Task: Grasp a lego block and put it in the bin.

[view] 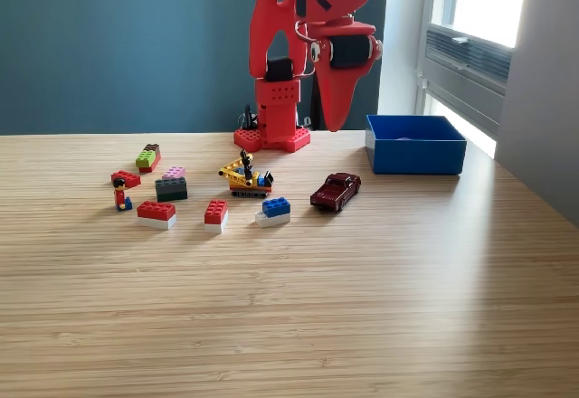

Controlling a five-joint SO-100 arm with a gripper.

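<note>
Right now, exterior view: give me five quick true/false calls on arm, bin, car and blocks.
1. The bin sits at the view's right, beside the arm's base. True.
2. The gripper is holding a block. False: it hangs above the table with nothing in it.
3. The toy car is inside the bin. False: it stands on the table, to the bin's left in this view.
4. The blue block lies between the red block and the car. True.
5. A block is seen in the bin. False: none shows there, though the near wall hides part of the floor.
</note>
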